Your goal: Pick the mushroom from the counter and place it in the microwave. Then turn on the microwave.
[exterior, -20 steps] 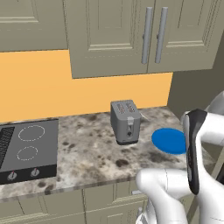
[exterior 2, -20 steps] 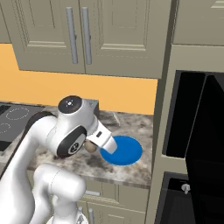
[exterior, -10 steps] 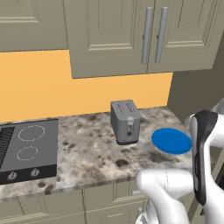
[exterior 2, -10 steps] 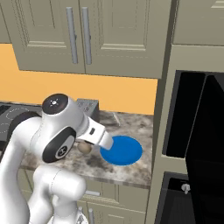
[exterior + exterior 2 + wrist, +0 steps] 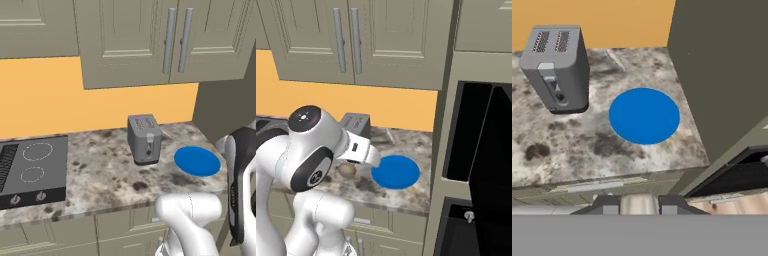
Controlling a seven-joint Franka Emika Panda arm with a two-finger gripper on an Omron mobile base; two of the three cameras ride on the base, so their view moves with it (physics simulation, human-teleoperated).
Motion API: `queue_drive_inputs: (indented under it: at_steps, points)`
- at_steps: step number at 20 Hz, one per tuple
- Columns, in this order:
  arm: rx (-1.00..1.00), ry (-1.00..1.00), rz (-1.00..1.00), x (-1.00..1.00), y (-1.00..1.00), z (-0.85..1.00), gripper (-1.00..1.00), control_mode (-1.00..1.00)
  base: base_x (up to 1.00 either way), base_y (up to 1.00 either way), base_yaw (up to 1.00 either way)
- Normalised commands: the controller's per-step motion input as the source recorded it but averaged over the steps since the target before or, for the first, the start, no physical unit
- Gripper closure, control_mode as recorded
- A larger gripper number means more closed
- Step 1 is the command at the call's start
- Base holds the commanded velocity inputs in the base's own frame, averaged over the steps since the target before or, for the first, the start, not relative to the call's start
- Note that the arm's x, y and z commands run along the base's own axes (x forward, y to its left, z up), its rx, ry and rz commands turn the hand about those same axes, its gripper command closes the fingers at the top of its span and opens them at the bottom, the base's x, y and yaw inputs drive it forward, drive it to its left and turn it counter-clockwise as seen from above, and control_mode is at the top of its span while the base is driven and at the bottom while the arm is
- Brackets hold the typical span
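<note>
I see the arm draw back since a second ago, the gripper [image 5: 639, 206] clamped on the small tan rounded mushroom [image 5: 639, 204], carrying it slightly away from the open black built-in microwave [image 5: 481, 150]

A grey two-slot metal toaster [image 5: 144, 138] stands upright near the orange backsplash [image 5: 50, 95]. A flat round blue plate [image 5: 197, 161] lies just beside it, apart. A black two-burner cooktop [image 5: 31, 170] occupies the left. Beige wall cabinets [image 5: 150, 40] hang above.

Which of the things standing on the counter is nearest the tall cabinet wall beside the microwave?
The blue round plate; it lies flat near the wall, while the grey toaster stands farther along the counter.
</note>
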Motion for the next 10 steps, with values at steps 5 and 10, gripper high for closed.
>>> queue_drive_inputs:
  at_steps: [5,10]
  points:
    - [0.0,0.0,0.0,0.0,0.0,0.0,1.0,1.0,-0.14,0.08,0.03]
    - [0.0,0.0,0.0,0.0,0.0,0.0,1.0,1.0,-0.01,0.02,0.0]
